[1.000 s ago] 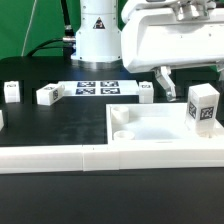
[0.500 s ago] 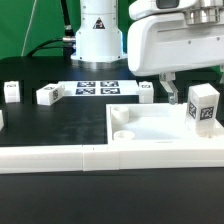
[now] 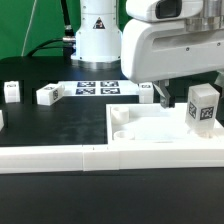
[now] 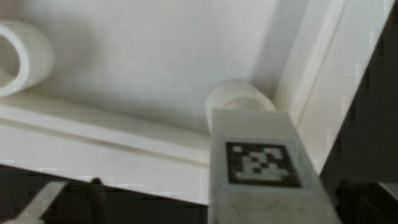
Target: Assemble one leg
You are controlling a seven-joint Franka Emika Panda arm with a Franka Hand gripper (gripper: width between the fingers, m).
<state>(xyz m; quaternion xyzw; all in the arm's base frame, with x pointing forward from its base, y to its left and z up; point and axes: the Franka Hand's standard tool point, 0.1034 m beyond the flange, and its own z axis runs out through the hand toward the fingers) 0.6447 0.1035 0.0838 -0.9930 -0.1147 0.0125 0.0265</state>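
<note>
Wrist view: leg [image 4: 262,160] upright, tag showing, base at a round corner socket [image 4: 237,95] of the white panel [image 4: 143,90]. A second socket [image 4: 15,55] sits further along the panel. Jaws' state: open. Exterior view only: one dark finger [image 3: 160,94] above the panel, near the leg, not touching. Loose white blocks [image 3: 47,95] on the tabletop [image 3: 60,125] beyond the panel.
</note>
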